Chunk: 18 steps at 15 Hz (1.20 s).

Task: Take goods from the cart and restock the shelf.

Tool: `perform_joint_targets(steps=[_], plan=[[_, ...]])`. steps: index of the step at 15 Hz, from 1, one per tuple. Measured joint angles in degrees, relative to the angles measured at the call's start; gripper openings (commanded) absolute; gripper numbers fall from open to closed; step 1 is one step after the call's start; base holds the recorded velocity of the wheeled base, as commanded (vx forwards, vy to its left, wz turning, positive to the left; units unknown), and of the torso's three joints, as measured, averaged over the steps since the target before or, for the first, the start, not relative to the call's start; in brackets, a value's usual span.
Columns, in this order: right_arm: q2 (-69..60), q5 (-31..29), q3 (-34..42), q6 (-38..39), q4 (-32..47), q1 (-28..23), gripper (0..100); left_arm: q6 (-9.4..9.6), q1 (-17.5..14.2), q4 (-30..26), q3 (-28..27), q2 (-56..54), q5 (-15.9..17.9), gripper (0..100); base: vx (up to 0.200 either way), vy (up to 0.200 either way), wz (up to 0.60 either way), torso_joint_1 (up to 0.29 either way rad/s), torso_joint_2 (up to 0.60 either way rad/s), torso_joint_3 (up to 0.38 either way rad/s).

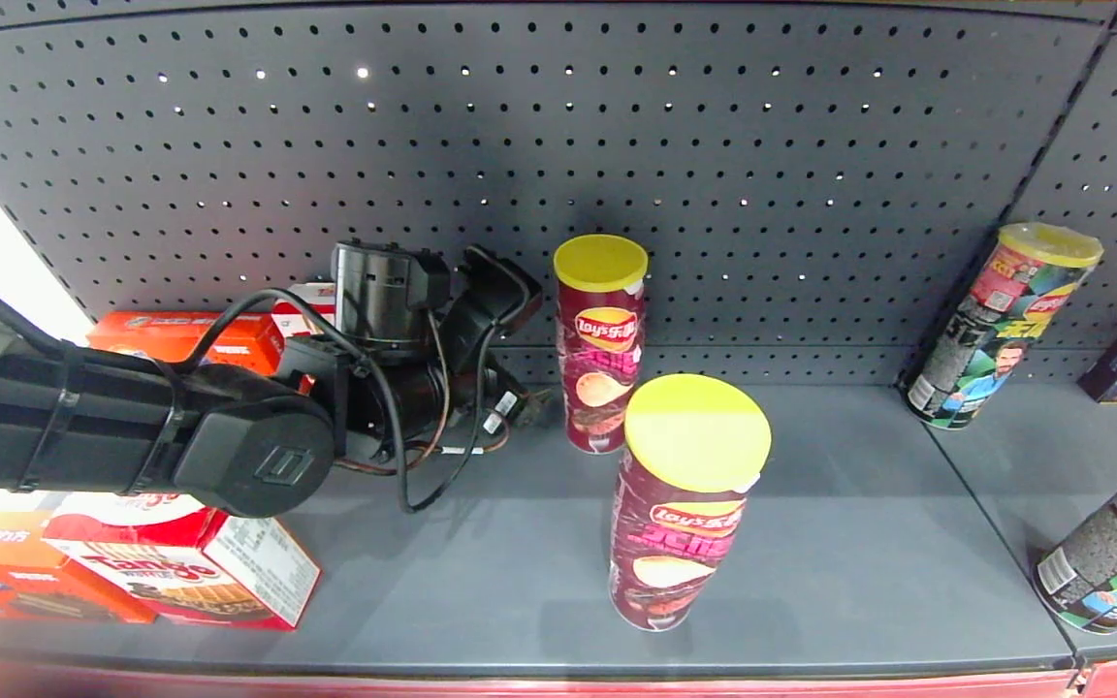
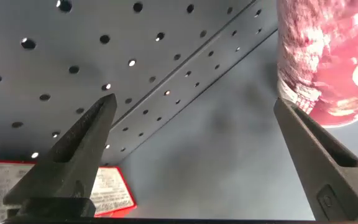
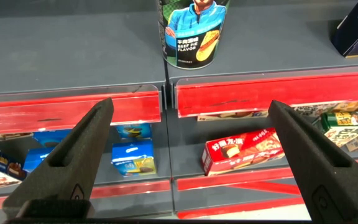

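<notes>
The head camera looks down on the grey metal shelf [image 1: 859,543], sharing the maroon yellow-lidded chip tube [image 1: 602,368] beside the left pincer [image 2: 194,99] with the close left wrist camera, while the right wrist camera faces the shelving front from farther off.

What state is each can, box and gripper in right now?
rear maroon can: upright, yellow lid on, not gripped
front maroon can: upright, yellow lid on
dark can: standing, yellow lid on
wafer box: lying flat, closed
left gripper: open, empty, beside the rear maroon can
right gripper: open, empty
</notes>
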State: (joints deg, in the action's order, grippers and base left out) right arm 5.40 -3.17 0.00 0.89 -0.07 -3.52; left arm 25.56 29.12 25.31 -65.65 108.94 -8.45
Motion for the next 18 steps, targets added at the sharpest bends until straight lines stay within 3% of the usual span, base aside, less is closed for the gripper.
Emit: perform_joint_targets(steps=[2,4,6,12,18], plan=[[0.00,0.00,0.00,0.00,0.00,0.00,100,-0.59,-0.11,0.00,0.16,0.11,-0.13,100,0.000,0.000,0.00,0.000,0.00,0.000],[0.00,0.02,0.00,0.00,0.00,0.00,100,-3.69,-0.11,0.01,0.21,0.85,-0.02,100,0.000,0.000,0.00,0.000,0.00,0.000],[0.00,0.02,0.00,-0.02,0.00,0.00,100,-5.34,-0.05,0.20,0.00,2.00,0.18,100,0.000,0.000,0.00,0.000,0.00,0.000],[0.00,0.00,0.00,-0.02,0.00,0.00,100,-6.88,0.94,0.83,-0.37,3.77,0.60,100,0.000,0.000,0.00,0.000,0.00,0.000],[0.00,0.00,0.00,0.00,0.00,0.05,100,-6.94,1.83,0.83,-0.52,4.22,0.73,100,0.000,0.000,0.00,0.000,0.00,0.000]])
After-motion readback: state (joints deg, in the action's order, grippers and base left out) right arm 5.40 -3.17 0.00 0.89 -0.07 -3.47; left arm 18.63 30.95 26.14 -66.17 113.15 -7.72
